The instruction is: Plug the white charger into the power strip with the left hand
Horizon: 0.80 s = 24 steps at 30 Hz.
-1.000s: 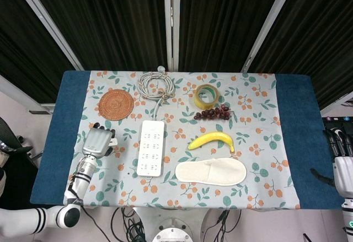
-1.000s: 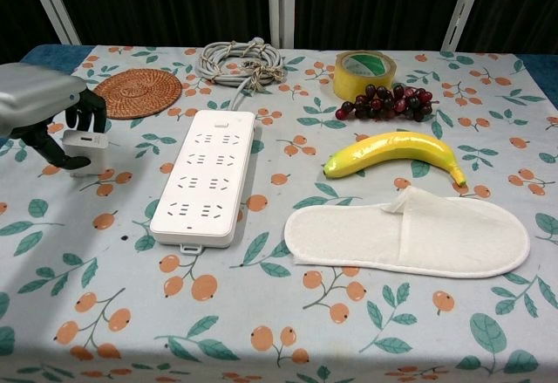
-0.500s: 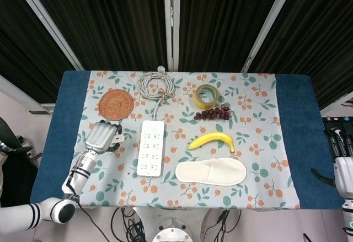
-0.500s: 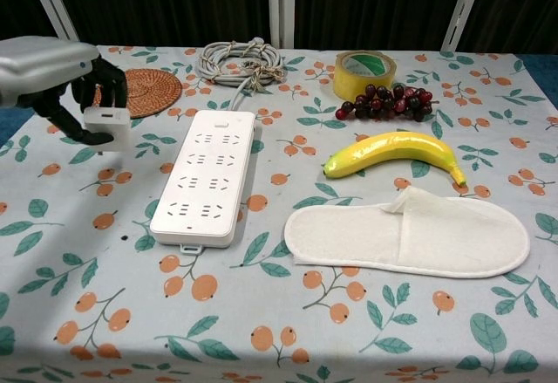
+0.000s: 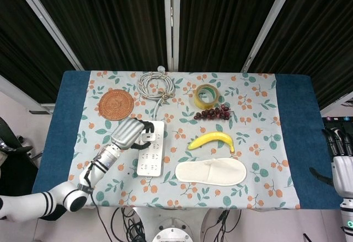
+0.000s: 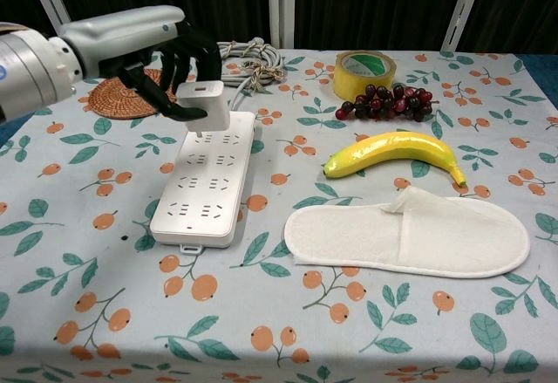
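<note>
Our left hand (image 6: 166, 60) reaches out in front of us with its fingers curled around the white charger (image 6: 204, 104). Our right hand (image 5: 342, 165) hangs far off at the side.

We see white charger (image 6: 205, 104) held above strip's far end | white power strip (image 6: 202, 182) flat, lengthwise on bench (image 6: 105, 252)

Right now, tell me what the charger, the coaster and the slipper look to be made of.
Charger, held by the left hand: looks like smooth white plastic, with flat faces and crisp edges. Coaster: probably woven rattan or straw, reddish brown with concentric coiled rings. Slipper: soft off-white fabric, matte and slightly fuzzy, likely a thin disposable cloth type.
</note>
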{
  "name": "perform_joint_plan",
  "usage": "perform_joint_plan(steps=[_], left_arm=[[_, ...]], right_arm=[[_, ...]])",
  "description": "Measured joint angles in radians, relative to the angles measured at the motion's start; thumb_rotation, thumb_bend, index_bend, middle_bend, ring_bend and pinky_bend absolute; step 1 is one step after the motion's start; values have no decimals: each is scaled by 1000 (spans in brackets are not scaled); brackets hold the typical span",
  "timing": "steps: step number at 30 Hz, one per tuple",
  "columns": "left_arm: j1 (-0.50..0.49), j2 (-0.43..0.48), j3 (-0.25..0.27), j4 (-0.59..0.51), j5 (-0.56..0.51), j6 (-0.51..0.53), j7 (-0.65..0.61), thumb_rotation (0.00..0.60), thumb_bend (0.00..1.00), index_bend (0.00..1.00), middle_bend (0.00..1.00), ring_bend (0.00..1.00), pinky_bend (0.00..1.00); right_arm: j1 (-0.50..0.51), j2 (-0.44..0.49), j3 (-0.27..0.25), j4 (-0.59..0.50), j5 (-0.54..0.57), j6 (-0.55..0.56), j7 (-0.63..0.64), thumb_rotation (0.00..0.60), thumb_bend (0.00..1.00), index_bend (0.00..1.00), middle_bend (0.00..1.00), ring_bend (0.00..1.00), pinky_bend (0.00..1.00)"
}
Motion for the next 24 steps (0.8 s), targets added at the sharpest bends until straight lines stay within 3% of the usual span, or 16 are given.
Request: perform_joint_plan(steps=[9,24], left_arm=[[-13,-60,-1,58,4,-9,-8,600,508,678,750,579,566],[10,-64,26,93,23,-9,-49,600,507,678,749,576,560]], right_arm=[[-4,5,1,6,7,2,11,600,16,0,94,0,0],[-3,1,1,6,10,-1,7,600,16,0,94,0,0]])
